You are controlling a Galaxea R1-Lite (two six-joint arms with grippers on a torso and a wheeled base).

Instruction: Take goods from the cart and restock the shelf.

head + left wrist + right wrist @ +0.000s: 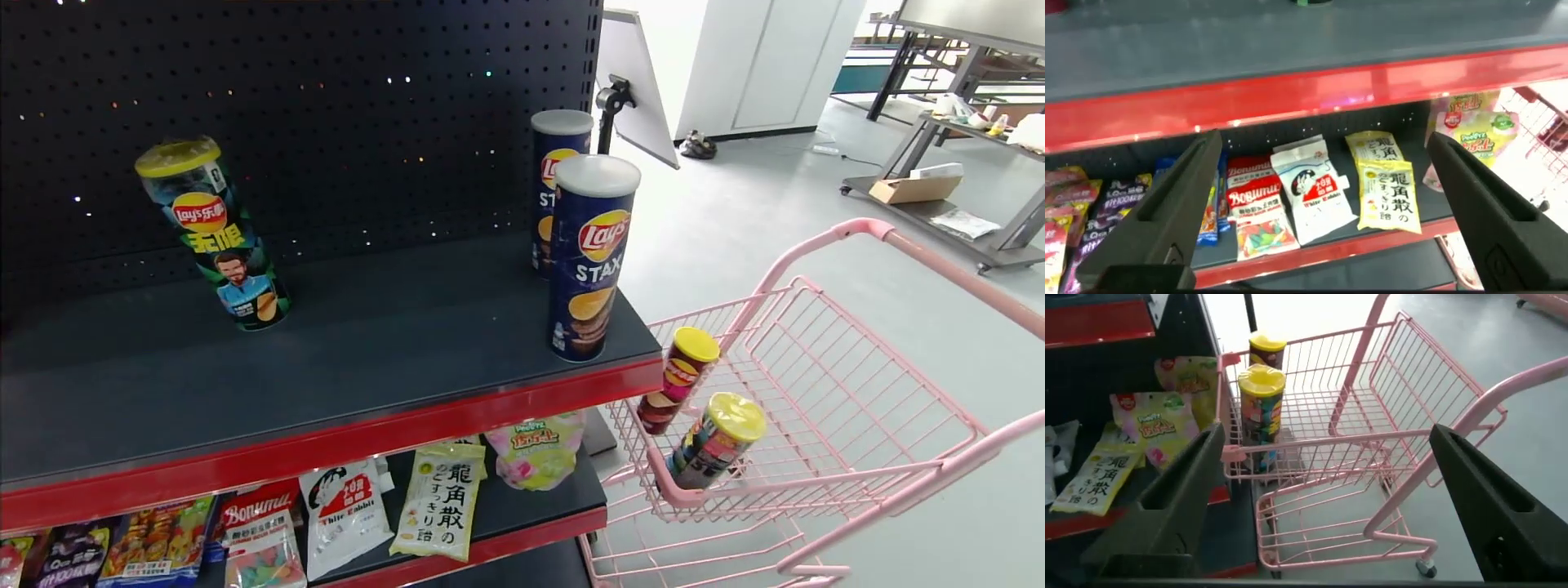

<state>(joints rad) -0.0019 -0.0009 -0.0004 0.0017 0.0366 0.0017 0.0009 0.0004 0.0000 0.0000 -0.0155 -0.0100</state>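
A pink cart (824, 384) stands to the right of the shelf (326, 425). Two chip cans with yellow lids sit upright in the cart's small upper basket: a dark red one (678, 377) (1266, 353) and a multicoloured one (715, 441) (1261, 416). On the shelf's top board stand a green can (214, 235) at the left and two blue cans (591, 257) (558, 175) at the right end. My right gripper (1327, 430) is open, low in front of the cart and apart from the cans. My left gripper (1324, 137) is open and empty, facing the lower shelf.
Snack bags (1306, 192) lie in a row on the lower shelf (506, 543), with a green bag (536, 449) at its right end beside the cart. The top board between the green and blue cans is bare. Tables and a white board stand on the floor behind.
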